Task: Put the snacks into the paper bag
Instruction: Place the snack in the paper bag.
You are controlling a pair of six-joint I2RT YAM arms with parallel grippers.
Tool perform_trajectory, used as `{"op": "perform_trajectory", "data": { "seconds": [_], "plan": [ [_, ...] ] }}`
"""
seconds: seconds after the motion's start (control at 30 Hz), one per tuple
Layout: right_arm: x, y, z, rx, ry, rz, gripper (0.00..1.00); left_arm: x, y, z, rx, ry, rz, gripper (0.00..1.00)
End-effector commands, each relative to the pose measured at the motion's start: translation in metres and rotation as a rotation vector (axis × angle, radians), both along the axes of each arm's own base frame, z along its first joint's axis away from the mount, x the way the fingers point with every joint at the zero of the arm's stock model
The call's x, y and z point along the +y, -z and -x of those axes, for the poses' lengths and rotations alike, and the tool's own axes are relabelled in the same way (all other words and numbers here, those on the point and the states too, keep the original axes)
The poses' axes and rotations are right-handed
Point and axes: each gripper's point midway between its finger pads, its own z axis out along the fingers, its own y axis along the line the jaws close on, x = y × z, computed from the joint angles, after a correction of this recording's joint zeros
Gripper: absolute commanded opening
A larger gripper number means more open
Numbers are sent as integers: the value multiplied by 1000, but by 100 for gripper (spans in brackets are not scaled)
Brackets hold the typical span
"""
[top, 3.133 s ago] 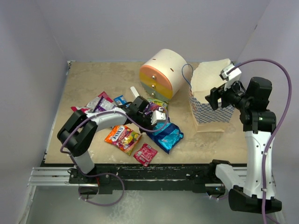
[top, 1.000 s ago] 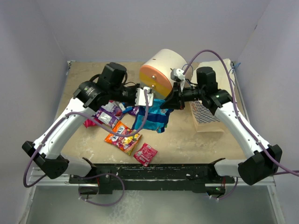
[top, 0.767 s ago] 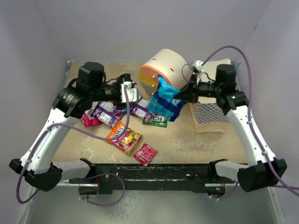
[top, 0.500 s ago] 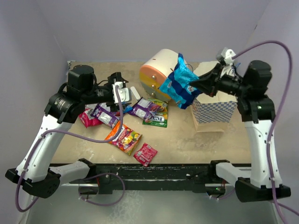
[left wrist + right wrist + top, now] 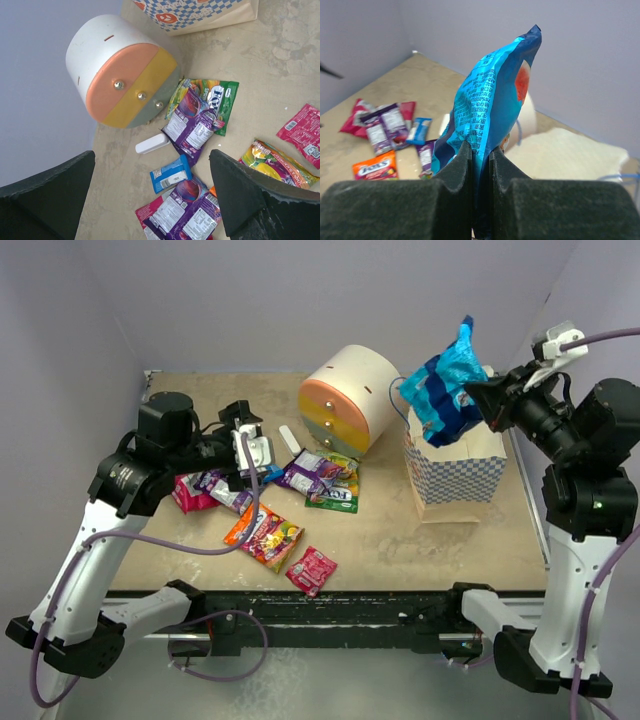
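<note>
**Blue packet pinched by its edge above the bag**

The right gripper (image 5: 483, 402) is clamping tightly on the blue packet (image 5: 447, 388). Both pads are pressing one edge of it, so the whole packet is standing out beyond the fingertips. In the right wrist view the foil is creasing where the pads are biting. I am judging it a light, soft and rather slippery thing, puffed with air. The flat sealed edge seems the best place to take it, because the swollen middle would probably slide out or crush between the fingers.

The paper bag (image 5: 452, 476) is standing below and just ahead of this hand, with its open mouth facing up under the packet. The bag looks like thin paper and is probably light too, so a packet catching on the rim could be tipping it.

The left gripper (image 5: 247, 444) is spreading wide and holding nothing. Under its fingers the other snacks are lying flat on the table: a purple packet (image 5: 192, 125) is overlapping a green packet (image 5: 220, 100). A white stick (image 5: 152, 144) is lying just beside them, and the round drawer unit (image 5: 122, 75) is standing farther ahead. An orange packet (image 5: 262, 533) and a pink packet (image 5: 311, 570) are resting behind this hand. Such flat packets are giving little to pinch — a raised corner or a sealed edge looks like the place to take hold.
</note>
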Motion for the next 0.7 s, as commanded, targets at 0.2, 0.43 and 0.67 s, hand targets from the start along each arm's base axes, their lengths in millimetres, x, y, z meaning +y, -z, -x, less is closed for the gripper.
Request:
{"op": "perform_trajectory", "data": {
  "seconds": [0.2, 0.43, 0.67],
  "plan": [
    [-74, 1, -48, -43, 395, 74, 0, 6, 8, -9, -11, -64, 7, 99],
    [-70, 50, -83, 76, 337, 133, 0, 8, 18, -12, -1, -79, 2, 99],
    [-58, 84, -102, 123, 362, 224, 0, 12, 26, -17, 22, -122, -4, 99]
  ]
}}
